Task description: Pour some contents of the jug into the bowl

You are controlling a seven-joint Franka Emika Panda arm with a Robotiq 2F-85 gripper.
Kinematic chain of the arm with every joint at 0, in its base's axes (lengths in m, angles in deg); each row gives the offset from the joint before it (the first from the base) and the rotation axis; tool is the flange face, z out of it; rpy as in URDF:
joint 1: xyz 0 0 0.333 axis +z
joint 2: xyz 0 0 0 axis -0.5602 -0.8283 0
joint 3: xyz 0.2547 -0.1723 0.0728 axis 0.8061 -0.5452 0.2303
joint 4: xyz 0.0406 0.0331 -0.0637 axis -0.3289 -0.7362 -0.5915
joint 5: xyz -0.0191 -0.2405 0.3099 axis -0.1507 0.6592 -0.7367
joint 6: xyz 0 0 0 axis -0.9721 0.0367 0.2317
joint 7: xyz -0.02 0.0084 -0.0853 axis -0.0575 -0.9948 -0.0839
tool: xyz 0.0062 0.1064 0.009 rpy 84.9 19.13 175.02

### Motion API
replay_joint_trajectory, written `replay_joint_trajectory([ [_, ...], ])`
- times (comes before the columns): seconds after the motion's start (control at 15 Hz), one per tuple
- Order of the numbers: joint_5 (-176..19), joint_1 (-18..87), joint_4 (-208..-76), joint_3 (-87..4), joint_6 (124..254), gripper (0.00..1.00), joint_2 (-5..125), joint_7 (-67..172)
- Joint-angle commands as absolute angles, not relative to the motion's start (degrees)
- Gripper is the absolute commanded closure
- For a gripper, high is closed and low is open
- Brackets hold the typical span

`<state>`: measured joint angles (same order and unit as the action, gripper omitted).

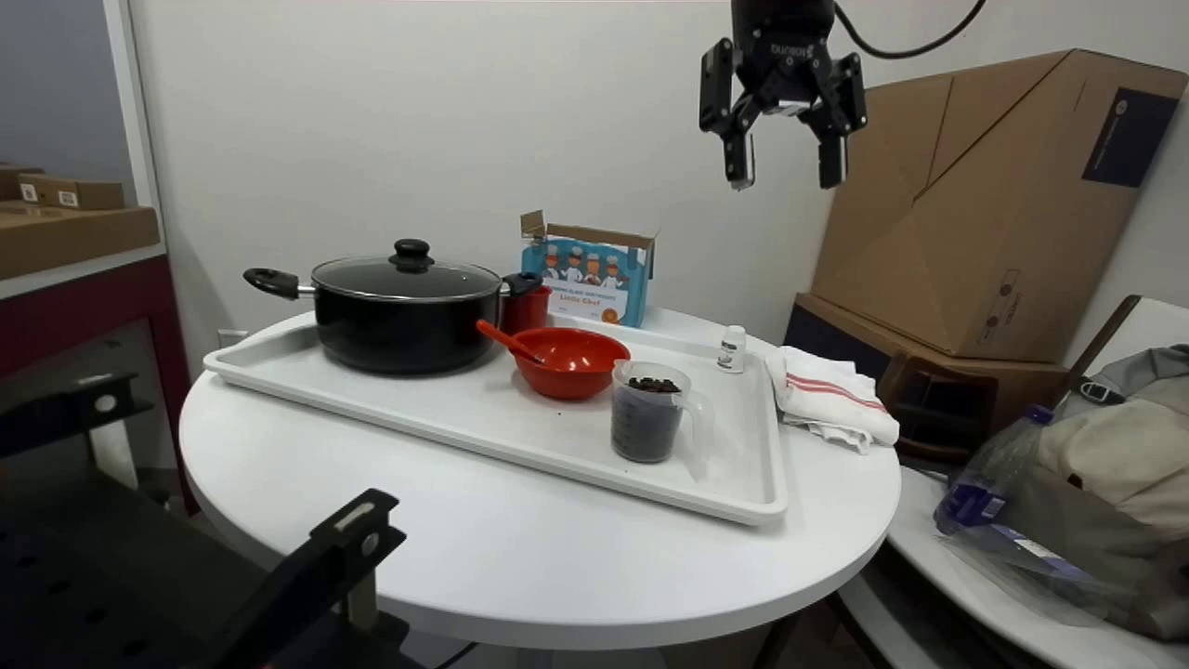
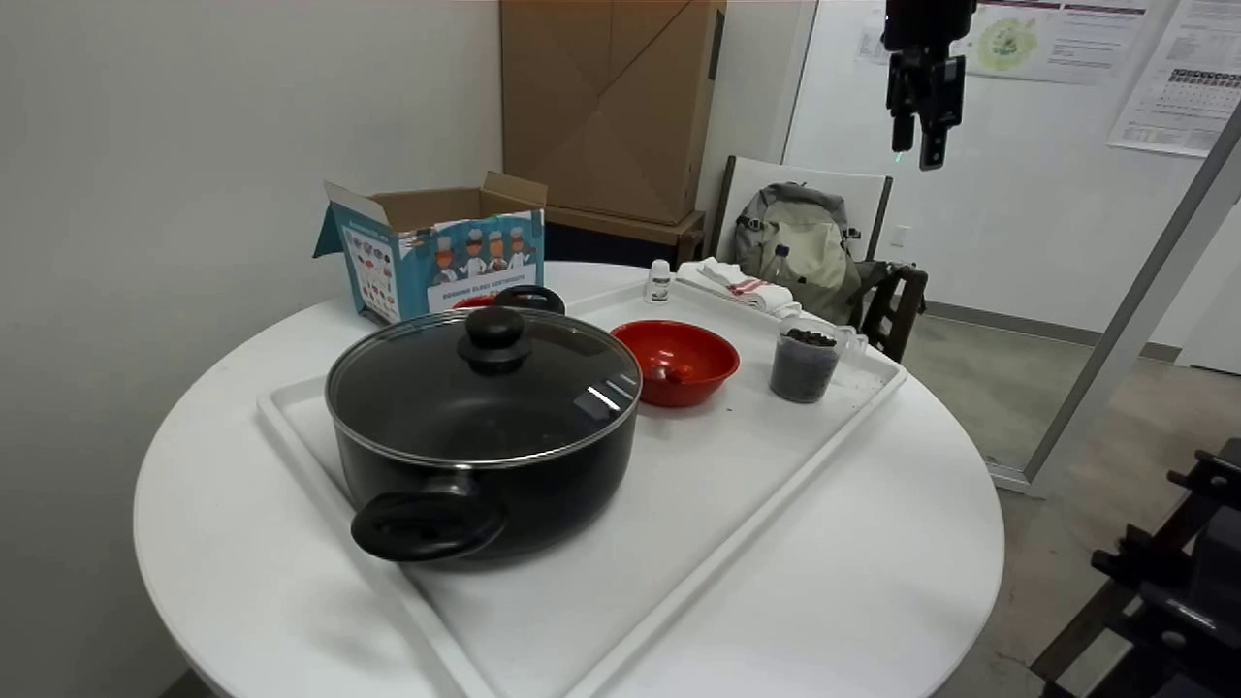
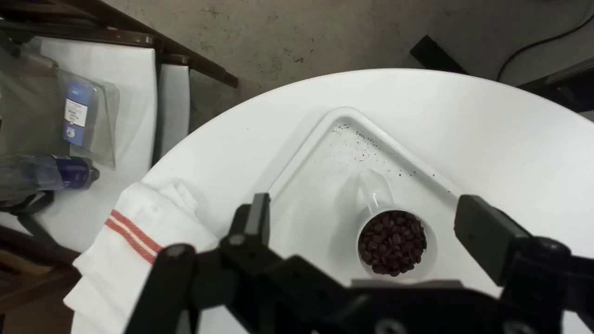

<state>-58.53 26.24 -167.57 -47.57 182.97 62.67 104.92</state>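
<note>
The jug (image 1: 646, 423) is a clear measuring cup with a handle, filled with dark beans. Upright on the white tray, it also shows in an exterior view as the jug (image 2: 804, 370) and from above in the wrist view as the jug (image 3: 393, 242), its handle pointing to the top of that picture. Beside it sits the red bowl (image 1: 568, 376), holding a red spoon (image 1: 506, 340); the bowl (image 2: 677, 388) is outside the wrist view. High above the tray, my gripper (image 1: 786, 178) hangs open, its fingers wide apart and nothing between them.
A black lidded pot (image 1: 406, 325) stands on the tray (image 1: 464, 437), with a red cup (image 1: 529, 311) behind it. Near the tray's far edge is a small white bottle (image 1: 732, 349). A striped cloth (image 1: 829, 395) and an opened blue box (image 2: 465, 257) lie around it.
</note>
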Motion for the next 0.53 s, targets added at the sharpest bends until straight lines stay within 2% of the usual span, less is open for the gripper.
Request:
replay_joint_trajectory([
  [0.0, -53.4, 26.1, -165.5, -46.9, 183.3, 0.00, 57.7, 103.4],
  [0.47, -47.6, 26.2, -165.9, -46.1, 185.8, 0.00, 52.7, 102.8],
])
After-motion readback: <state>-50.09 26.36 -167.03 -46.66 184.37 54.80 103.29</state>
